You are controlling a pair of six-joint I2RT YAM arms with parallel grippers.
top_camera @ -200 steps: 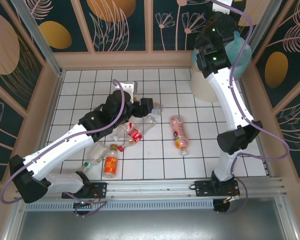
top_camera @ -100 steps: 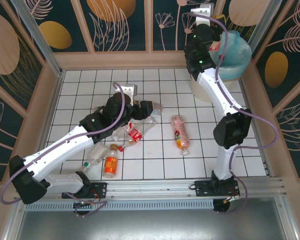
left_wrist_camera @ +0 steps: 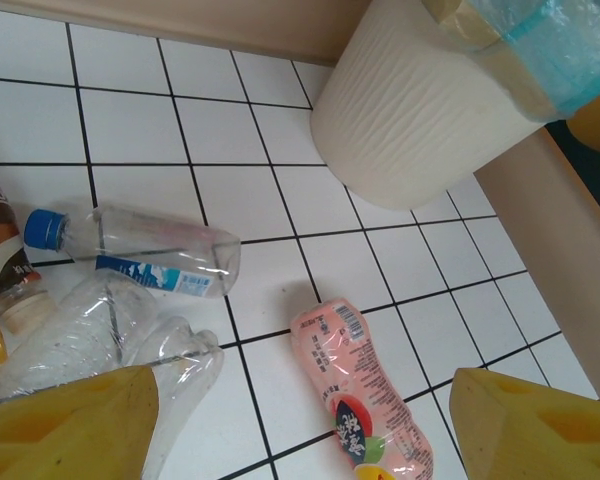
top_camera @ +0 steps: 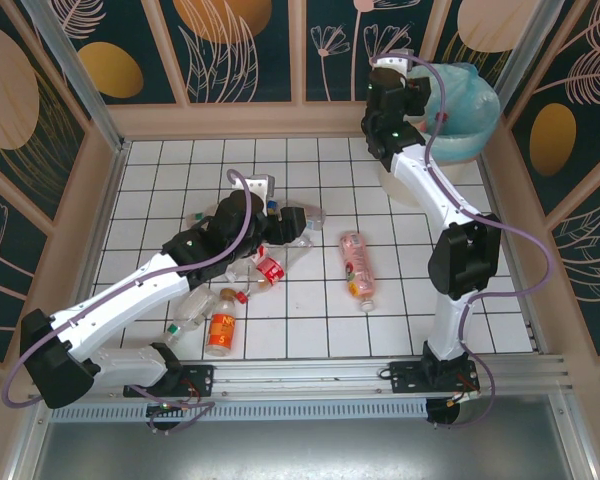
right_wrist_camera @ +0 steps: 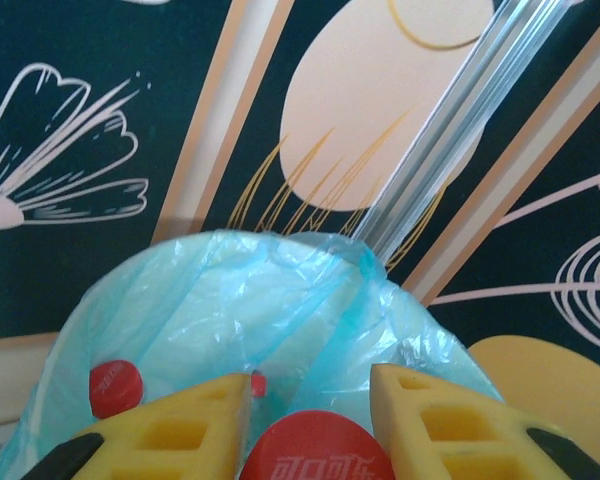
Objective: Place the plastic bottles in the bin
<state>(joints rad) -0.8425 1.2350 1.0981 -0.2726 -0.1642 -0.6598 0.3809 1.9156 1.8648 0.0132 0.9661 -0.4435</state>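
Over the last second the right arm's wrist has swung off the top of the bin (top_camera: 405, 180) to its left rim, upper right of centre in the top view; the left arm has sunk a little, and the bottles on the tiles look unmoved.

We read white characters 可口可乐 on the lid of the red-capped bottle (right_wrist_camera: 315, 452) at the bottom of the right wrist view; the right gripper (right_wrist_camera: 310, 385) has its yellow fingers closed on that bottle, whose body is hidden below the frame; behind it billows the bin's light blue bag, with another red cap (right_wrist_camera: 115, 388) lying inside at lower left.

The left gripper (left_wrist_camera: 305, 378) stands wide open and holds nothing, its fingers in the bottom corners of the left wrist view; between them lies the pink-labelled bottle (left_wrist_camera: 365, 400), showing a barcode on its upper end; left of centre lies the blue-capped bottle (left_wrist_camera: 130, 250), its blue-and-white label too small for us to read, and below it a crushed clear bottle (left_wrist_camera: 100, 340). The bin's ribbed cream wall stands at upper right, well apart from them.

In the top view the orange-labelled bottle (top_camera: 220, 328), lower left of centre, bears a large "5"; the red-labelled bottle (top_camera: 268, 268) lies near the middle — its print is too small for us to read.
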